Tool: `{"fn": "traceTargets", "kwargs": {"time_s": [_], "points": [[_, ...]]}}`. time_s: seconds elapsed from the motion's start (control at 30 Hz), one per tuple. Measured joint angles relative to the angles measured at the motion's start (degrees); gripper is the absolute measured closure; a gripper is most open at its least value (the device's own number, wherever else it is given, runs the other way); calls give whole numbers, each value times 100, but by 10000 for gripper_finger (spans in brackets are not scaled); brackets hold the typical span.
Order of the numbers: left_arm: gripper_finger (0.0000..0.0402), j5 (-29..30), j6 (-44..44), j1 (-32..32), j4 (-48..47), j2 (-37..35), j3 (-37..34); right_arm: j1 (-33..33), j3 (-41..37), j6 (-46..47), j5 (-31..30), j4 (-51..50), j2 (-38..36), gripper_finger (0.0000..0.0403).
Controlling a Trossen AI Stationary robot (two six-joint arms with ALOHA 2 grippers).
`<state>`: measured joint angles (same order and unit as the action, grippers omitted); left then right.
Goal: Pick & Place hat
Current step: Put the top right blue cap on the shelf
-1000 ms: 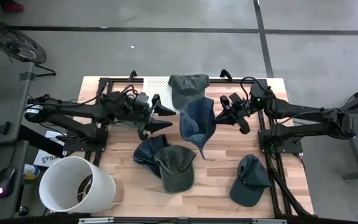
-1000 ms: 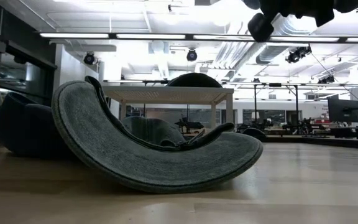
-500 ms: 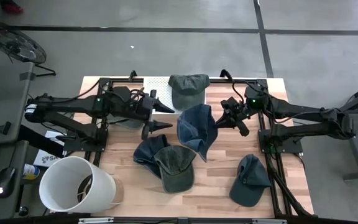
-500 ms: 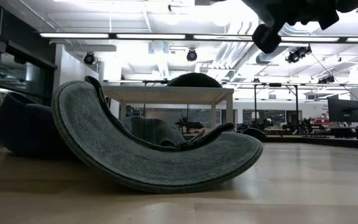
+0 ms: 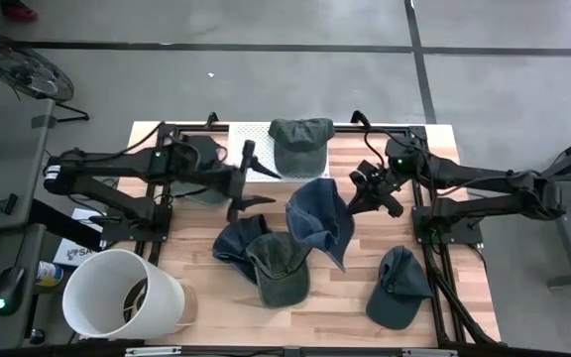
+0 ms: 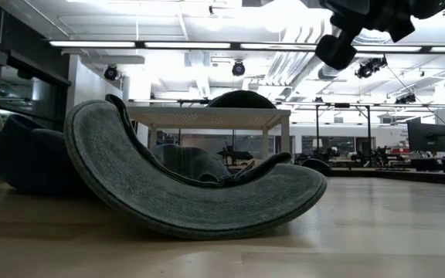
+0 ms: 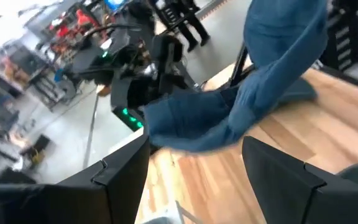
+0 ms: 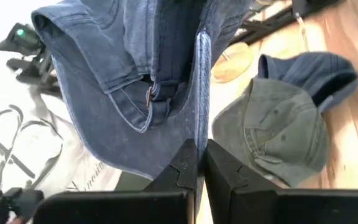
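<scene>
The blue hat [image 5: 320,218] hangs over the middle of the table [image 5: 355,297], pinched at its edge by the right gripper [image 5: 363,196], whose fingers are closed tight on the fabric. The right wrist view shows what the high view cannot: the two dark fingers [image 8: 219,174] pressed together on a fold of the blue hat [image 8: 135,81], with its inner band and a small metal buckle [image 8: 149,93] hanging open toward the camera. The left gripper [image 5: 249,180] hovers just beside the hat, its fingers spread wide and holding nothing; the left wrist view looks past them [image 7: 278,171] at the draped blue hat [image 7: 260,93] and the right arm [image 7: 142,68] behind it. The high view shows the rest: a green hat [image 5: 299,139] at the table's far edge, an olive hat [image 5: 280,268] lying on a navy hat [image 5: 238,241] just in front of the blue one, another dark hat [image 5: 399,288] near the right front corner, and a white bucket [image 5: 122,296] at the left front corner. The low view fills with the curved brim of the olive hat [image 6: 191,193] on the wood, with a gripper [image 6: 361,23] above; the blue hat is out of that view.
</scene>
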<state>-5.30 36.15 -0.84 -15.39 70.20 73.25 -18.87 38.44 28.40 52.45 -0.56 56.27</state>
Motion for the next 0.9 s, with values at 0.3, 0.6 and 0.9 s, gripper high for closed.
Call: {"fn": "traceTargets", "kwargs": {"time_s": [0.3,0.6,0.9], "points": [[150,180,1131,-306,66,275,0,0,1,273,131,83,215,400],[150,116,1652,-415,-86,348,-2,0,2,420,131,131,215,400],[154,129,1655,-409,-88,442,-9,0,2,466,98,206,215,400]]}}
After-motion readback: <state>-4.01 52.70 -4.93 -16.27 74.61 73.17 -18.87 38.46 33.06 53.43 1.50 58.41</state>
